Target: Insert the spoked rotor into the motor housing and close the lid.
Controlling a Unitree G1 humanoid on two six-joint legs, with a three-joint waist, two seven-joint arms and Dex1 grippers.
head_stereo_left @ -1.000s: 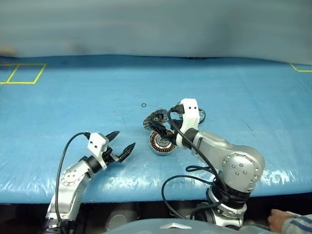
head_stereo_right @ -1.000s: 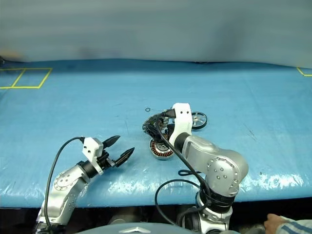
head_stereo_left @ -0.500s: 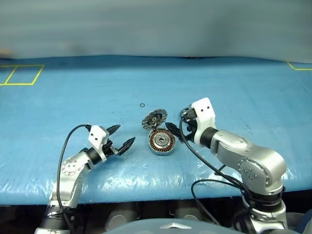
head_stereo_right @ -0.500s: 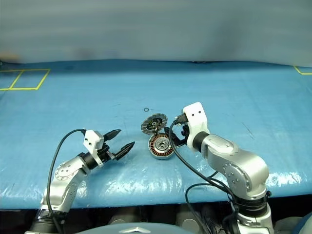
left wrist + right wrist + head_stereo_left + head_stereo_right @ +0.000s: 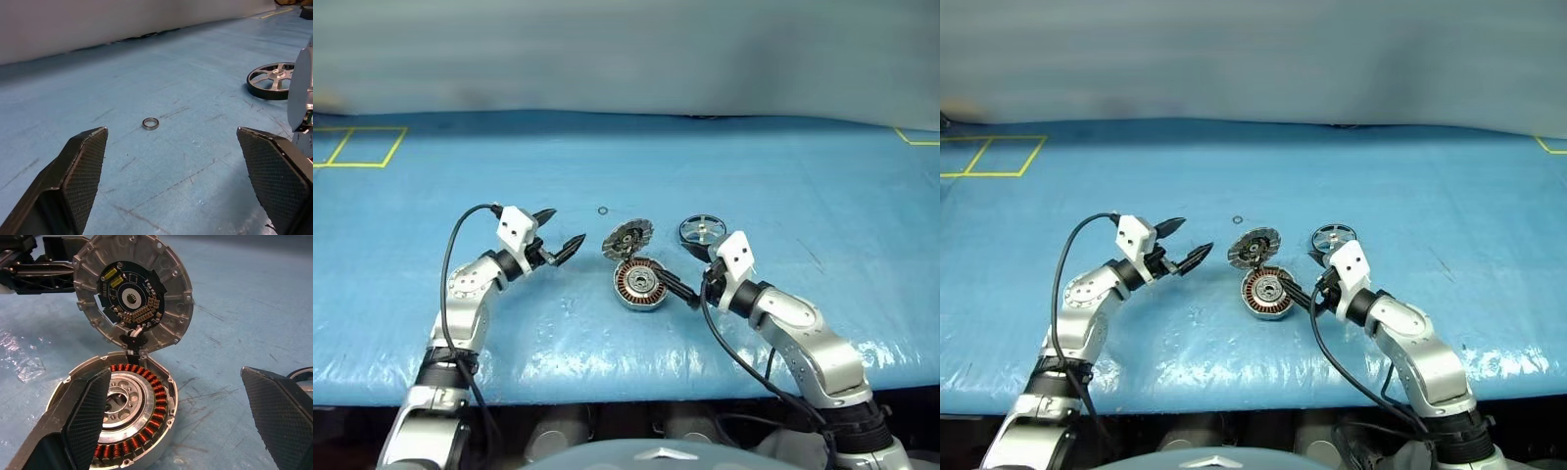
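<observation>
Blue table (image 5: 822, 186) bears one motor housing (image 5: 638, 284), one spoked rotor (image 5: 702, 231).

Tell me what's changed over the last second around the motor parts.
The right gripper, jaws open and empty, pulled back from over the motor housing toward the robot and its right, uncovering the housing, the lid and the spoked rotor. The left gripper, jaws open, moved forward and up toward the parts. Housing, propped-open lid, rotor and the small ring stayed put on the blue table.
</observation>
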